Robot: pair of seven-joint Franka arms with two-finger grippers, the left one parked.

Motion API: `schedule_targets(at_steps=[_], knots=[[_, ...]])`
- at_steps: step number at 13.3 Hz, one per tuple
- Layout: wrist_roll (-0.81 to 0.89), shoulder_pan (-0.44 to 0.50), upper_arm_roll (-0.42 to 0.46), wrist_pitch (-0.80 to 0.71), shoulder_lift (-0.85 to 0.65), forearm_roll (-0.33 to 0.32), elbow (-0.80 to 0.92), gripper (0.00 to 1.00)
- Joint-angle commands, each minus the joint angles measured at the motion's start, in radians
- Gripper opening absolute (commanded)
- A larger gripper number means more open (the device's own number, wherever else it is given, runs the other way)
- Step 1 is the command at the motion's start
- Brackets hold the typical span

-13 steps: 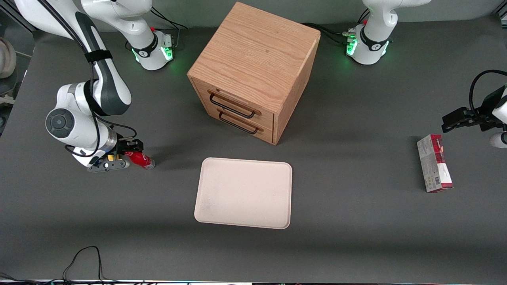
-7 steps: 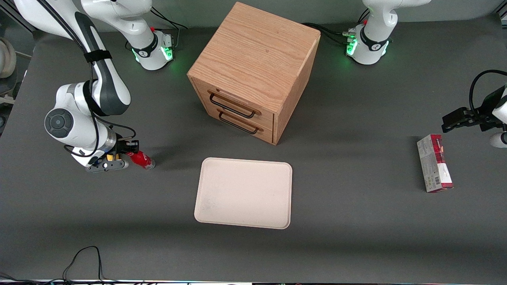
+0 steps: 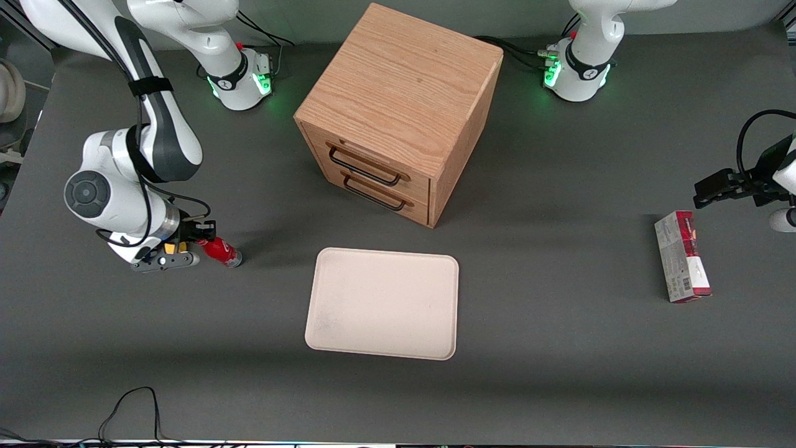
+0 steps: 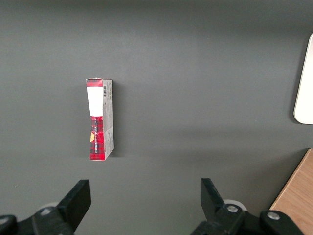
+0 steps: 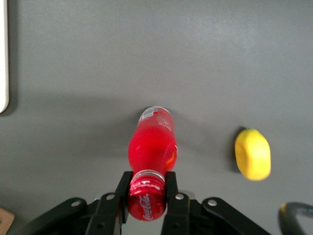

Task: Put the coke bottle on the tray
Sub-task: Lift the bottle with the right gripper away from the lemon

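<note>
The coke bottle [image 3: 219, 249] is small and red with a red cap and a clear base. It is upright, its base low near the table, at the working arm's end. My right gripper [image 3: 200, 241] is shut on its cap. In the right wrist view the two black fingers [image 5: 171, 182] press the cap of the coke bottle [image 5: 150, 149] from both sides, gripper [image 5: 146, 185] centred on it. The cream-white tray [image 3: 384, 303] lies flat in front of the cabinet, toward the table's middle; its edge shows in the right wrist view [image 5: 4, 58].
A wooden two-drawer cabinet [image 3: 398, 109] stands farther from the front camera than the tray. A small yellow lump [image 5: 252, 153] lies on the table beside the bottle. A red-and-grey carton [image 3: 681, 264] lies toward the parked arm's end, also in the left wrist view [image 4: 100, 119].
My right arm has hardly moved, but its gripper has closed on the bottle's cap. The bottle has shifted only a little.
</note>
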Motion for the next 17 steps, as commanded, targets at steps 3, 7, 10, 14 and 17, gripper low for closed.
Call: schedule_targets(at_steps=[3, 7, 10, 14, 17], knots=[[-0.002, 0.002, 0.0, -0.437, -0.007, 0.001, 0.363, 0.0], [-0.002, -0.001, 0.005, -0.808, 0.047, 0.003, 0.723, 0.0], [-0.004, -0.003, 0.003, -0.875, 0.062, -0.003, 0.793, 0.0], [-0.002, -0.003, 0.005, -0.875, 0.065, -0.005, 0.807, 0.0], [0.06, 0.005, 0.013, -0.873, 0.167, 0.003, 0.901, 0.0]])
